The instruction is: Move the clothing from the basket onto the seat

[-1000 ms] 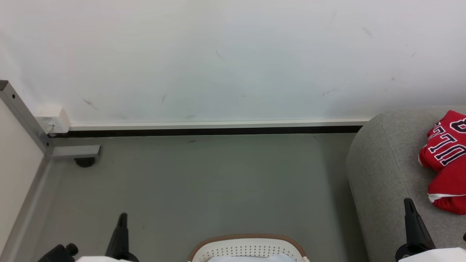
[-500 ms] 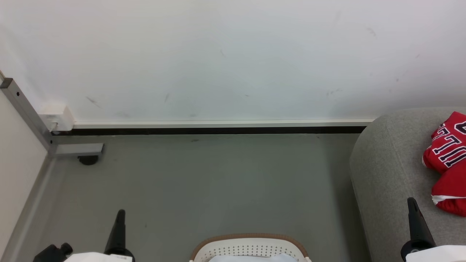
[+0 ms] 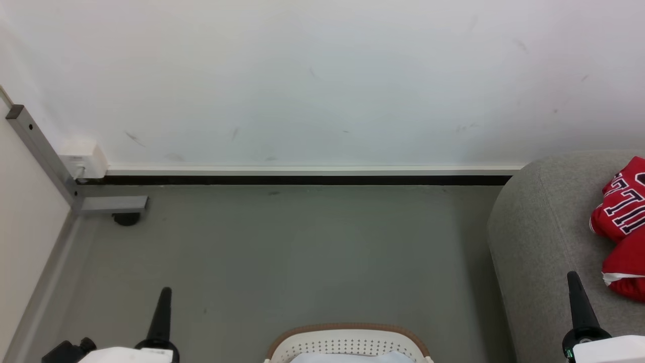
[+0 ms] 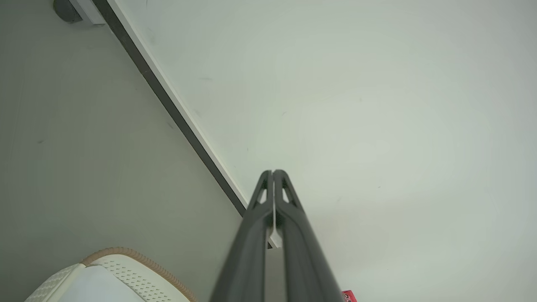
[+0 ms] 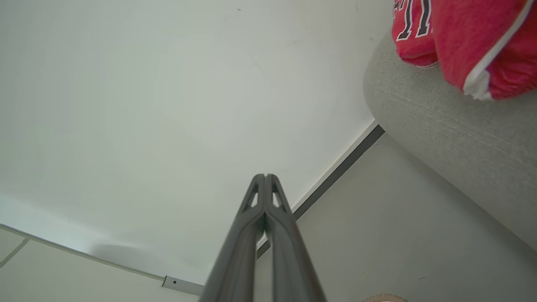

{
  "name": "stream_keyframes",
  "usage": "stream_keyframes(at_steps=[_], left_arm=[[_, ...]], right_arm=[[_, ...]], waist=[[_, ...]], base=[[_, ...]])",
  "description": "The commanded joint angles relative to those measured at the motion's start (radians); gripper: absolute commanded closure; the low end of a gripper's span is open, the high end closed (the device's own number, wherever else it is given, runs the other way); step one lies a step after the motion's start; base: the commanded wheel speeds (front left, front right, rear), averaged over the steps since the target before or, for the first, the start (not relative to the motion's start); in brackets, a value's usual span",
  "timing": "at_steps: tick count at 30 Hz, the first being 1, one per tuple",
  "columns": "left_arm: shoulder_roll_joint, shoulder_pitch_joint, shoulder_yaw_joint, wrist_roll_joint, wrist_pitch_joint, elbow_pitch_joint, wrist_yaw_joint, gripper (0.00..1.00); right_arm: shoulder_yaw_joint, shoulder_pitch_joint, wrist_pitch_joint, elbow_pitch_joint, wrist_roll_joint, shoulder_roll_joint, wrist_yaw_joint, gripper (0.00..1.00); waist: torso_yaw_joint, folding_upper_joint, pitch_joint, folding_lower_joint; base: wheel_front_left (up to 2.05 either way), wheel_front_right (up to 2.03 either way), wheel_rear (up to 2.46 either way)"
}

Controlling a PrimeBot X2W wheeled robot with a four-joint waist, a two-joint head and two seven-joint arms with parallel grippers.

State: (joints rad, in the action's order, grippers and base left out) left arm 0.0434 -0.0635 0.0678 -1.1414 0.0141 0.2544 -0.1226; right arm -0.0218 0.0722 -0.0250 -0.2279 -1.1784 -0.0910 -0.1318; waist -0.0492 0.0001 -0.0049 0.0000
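Note:
Red clothing [image 3: 624, 224] with black-and-white lettering lies bunched on the grey seat [image 3: 539, 237] at the right edge of the head view; the right wrist view has the clothing [image 5: 465, 37] on the seat [image 5: 453, 142] at its upper right. The white basket [image 3: 347, 344] with a tan rim pokes up at the bottom middle, with pale fabric inside; its rim also curves through the left wrist view, basket [image 4: 121, 268]. My left gripper [image 3: 165, 291] is shut and holds nothing, left of the basket. My right gripper [image 3: 573, 276] is shut and empty, over the seat's front.
A white wall [image 3: 312, 80] with a dark baseboard [image 3: 302, 180] runs across ahead. A grey metal frame leg [image 3: 108, 204] with a black foot stands at the left by a beige panel. Grey floor [image 3: 282, 252] lies between basket and wall.
The whole head picture has shifted a little rightward, so the camera has turned left. Both grippers stay shut and stand straighter up than before.

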Motion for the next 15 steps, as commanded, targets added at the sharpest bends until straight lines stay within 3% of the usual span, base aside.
stream_keyframes(at_steps=[1, 15], left_arm=[[0.007, -0.023, 0.008, -0.024, -0.007, -0.010, -0.002, 1.00], [0.008, -0.031, 0.019, -0.153, -0.042, -0.010, -0.005, 1.00]], right_arm=[[-0.008, 0.020, 0.007, 0.003, -0.024, -0.001, 0.001, 1.00], [-0.030, 0.027, 0.043, -0.003, -0.145, 0.009, 0.001, 1.00]], waist=[[0.001, -0.0001, 0.000, 0.0000], [0.013, -0.0001, 0.002, 0.0000]], base=[[0.00, 0.00, 0.00], [0.00, 0.00, 0.00]])
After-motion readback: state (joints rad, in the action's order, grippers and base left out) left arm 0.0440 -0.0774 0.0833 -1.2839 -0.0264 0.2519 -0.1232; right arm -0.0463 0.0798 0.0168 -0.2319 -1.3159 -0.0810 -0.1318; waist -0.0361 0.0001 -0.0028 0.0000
